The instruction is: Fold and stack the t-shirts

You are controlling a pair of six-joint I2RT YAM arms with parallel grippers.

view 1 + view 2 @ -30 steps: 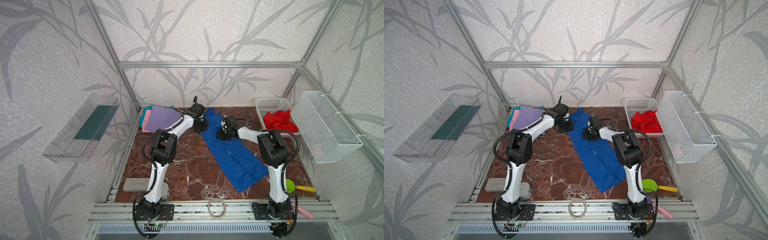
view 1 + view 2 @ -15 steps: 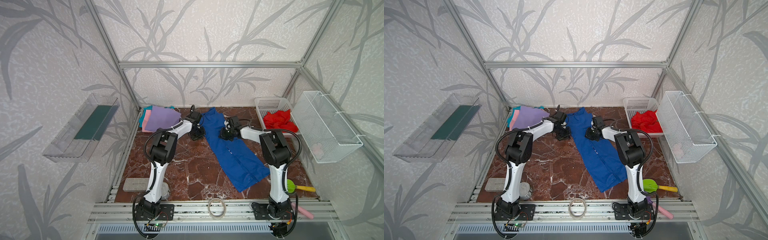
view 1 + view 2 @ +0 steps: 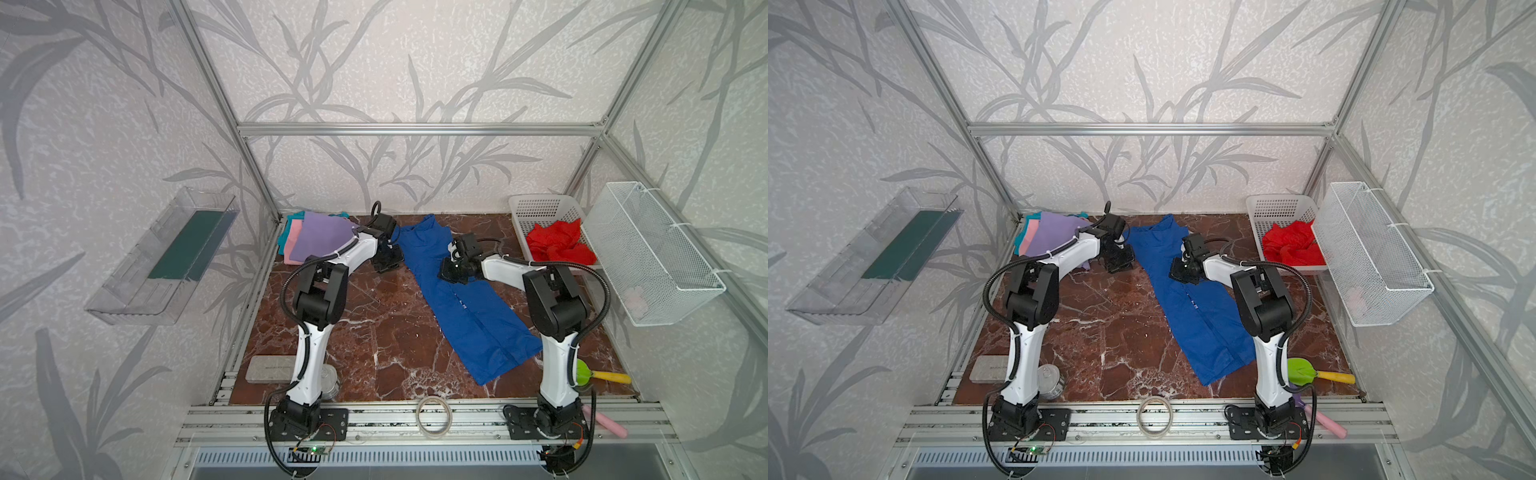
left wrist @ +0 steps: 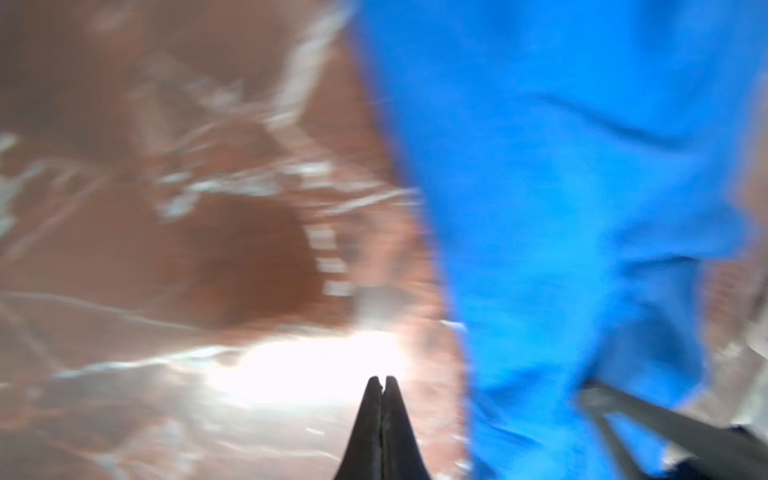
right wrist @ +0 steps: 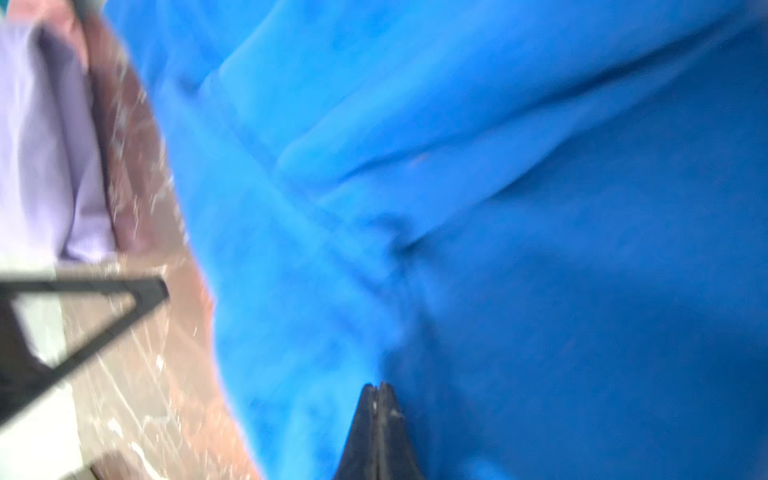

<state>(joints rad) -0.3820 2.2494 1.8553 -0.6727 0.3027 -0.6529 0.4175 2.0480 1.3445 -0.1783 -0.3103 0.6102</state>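
A royal blue t-shirt [image 3: 465, 299] lies on the brown marble table [image 3: 374, 332] as a long narrow strip running from the far middle to the near right. In both top views my left gripper [image 3: 387, 266] sits just off the strip's left edge. The left wrist view shows it [image 4: 381, 379] shut and empty over bare marble. My right gripper [image 3: 452, 275] is low over the strip's upper part; the right wrist view shows it [image 5: 377, 386] shut above blue cloth with nothing pinched. A folded lavender shirt [image 3: 320, 241] tops pink and teal ones at the far left. A red shirt [image 3: 557, 245] lies crumpled in the white basket [image 3: 540, 205].
A wire basket [image 3: 648, 249] hangs on the right wall and a clear tray [image 3: 166, 257] on the left wall. Along the front lie a tape ring [image 3: 433, 415], a tin can [image 3: 1050, 382], a grey block [image 3: 270, 369] and a green-and-yellow utensil [image 3: 594, 374].
My left gripper has drawn back from the blue shirt's upper left edge toward the front, onto bare marble. The right gripper has shifted only slightly over the shirt.
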